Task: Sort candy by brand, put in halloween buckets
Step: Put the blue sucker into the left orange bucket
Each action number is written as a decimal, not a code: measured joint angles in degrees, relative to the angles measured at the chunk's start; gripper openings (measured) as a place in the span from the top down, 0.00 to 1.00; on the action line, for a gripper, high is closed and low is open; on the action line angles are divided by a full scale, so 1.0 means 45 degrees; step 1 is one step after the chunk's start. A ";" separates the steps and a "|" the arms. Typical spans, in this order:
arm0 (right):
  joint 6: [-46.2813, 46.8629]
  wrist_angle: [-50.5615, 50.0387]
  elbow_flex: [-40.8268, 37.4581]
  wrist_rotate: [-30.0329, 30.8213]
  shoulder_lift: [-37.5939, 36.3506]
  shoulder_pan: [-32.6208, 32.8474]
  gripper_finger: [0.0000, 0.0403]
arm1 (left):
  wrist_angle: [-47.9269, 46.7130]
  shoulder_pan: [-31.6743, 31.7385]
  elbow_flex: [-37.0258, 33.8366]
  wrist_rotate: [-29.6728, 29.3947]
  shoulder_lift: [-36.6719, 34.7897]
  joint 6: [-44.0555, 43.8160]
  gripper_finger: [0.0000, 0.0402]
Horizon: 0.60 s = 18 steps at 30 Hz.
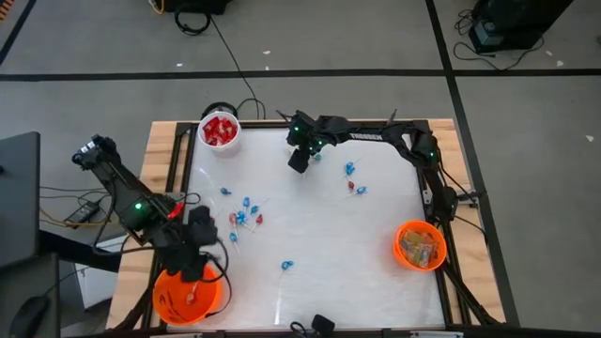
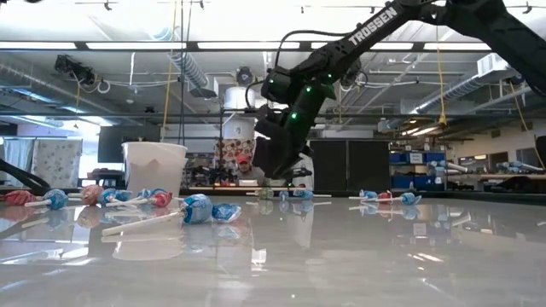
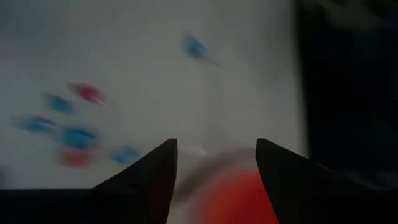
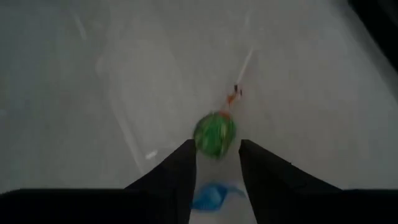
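From overhead, my right gripper (image 1: 299,158) hovers at the table's twelve o'clock; loose lollipops (image 1: 246,214) scatter from centre toward nine. My left gripper (image 1: 199,246) is over the orange bucket (image 1: 185,297) at seven, fingers parted, empty. Right wrist: a green lollipop (image 4: 214,135) sits just past my unclenched fingertips, stick running straight ahead, a blue wrapper (image 4: 211,194) between them, not yet pinched. The right arm is nearer.

Two orange buckets (image 1: 186,296), one white bucket (image 1: 219,130).
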 joint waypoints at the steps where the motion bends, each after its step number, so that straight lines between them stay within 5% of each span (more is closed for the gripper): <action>1: -0.0064 -0.0409 0.0124 -0.0022 -0.0007 0.0029 0.67 | -0.0153 0.0090 0.0000 -0.0886 0.0010 0.0024 0.44; 4: -0.0276 -0.1778 0.0339 0.0241 -0.0064 0.0205 0.72 | -0.0306 0.0927 -0.0135 -0.2131 0.0010 0.0175 0.45; 11: -0.0716 -0.2894 -0.0591 0.0299 -0.0974 0.0766 0.80 | -0.0028 0.3747 -0.1162 -0.1936 0.0024 0.1353 0.47; 18: 0.0157 -0.0458 -0.3681 -0.0528 -0.2992 0.1734 0.80 | -0.0284 0.6925 -0.3049 -0.0852 0.0029 0.2029 0.47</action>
